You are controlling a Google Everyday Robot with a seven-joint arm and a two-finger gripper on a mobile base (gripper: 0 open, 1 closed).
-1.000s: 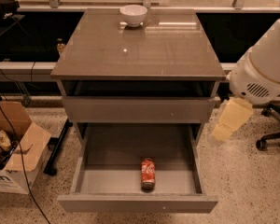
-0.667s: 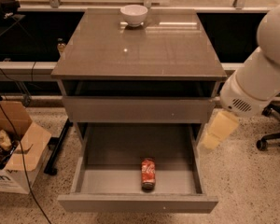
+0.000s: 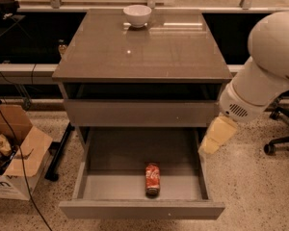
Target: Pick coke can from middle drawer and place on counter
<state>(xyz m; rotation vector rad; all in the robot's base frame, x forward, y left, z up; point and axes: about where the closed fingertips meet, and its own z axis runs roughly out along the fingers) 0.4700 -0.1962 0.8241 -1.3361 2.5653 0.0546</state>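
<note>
The coke can (image 3: 152,178) lies on its side on the floor of the open middle drawer (image 3: 94,184), near the front wall and a little right of centre. The counter (image 3: 144,49) is the glossy grey-brown top of the cabinet above it. My gripper (image 3: 211,143) is the cream-coloured end of the white arm (image 3: 260,76). It hangs just outside the drawer's right wall, up and to the right of the can, and holds nothing that I can see.
A white bowl (image 3: 137,14) stands at the back of the counter. An open cardboard box (image 3: 14,158) with cables sits on the floor to the left. An office chair base (image 3: 282,138) is on the right. A closed drawer front (image 3: 139,112) sits above the open one.
The arm has swung left and down, bringing the gripper closer to the right wall of the open drawer. The can and the drawer have not moved.
</note>
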